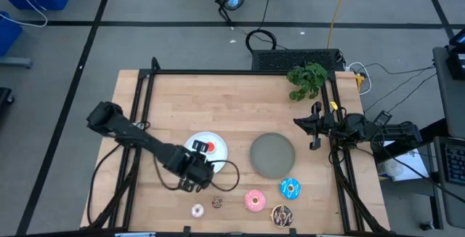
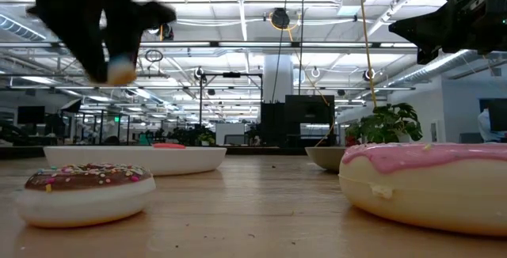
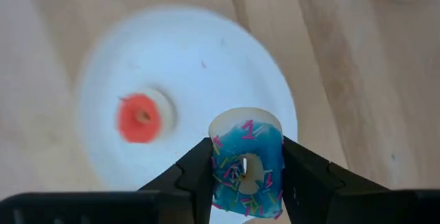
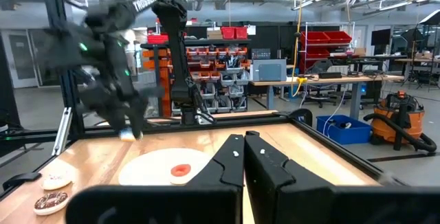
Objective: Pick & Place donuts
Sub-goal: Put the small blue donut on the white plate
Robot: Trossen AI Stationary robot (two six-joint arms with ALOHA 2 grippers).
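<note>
We see a tiny blue donut with coloured sprinkles pinched on edge between the two dark fingers of the left gripper, held in the air above the near rim of the white plate. On that plate lies the tiny red donut, flat and just beside the gripper in the high view; the left wrist view shows it well inside the plate, apart from the blue one.

Along the near edge of the table we find the remaining donuts in a loose row: a tiny white donut, a tiny brown donut just right of it, then the larger pink donut, the larger chocolate donut and, a little farther back, the larger blue sprinkled donut. The grey plate sits right of the white one, with nothing visible on it.

From table height, the brown donut and the pink donut fill the foreground, the left gripper hanging above.

The right gripper waits at the table's right edge, near a green plant, its jaws pressed together on nothing.
</note>
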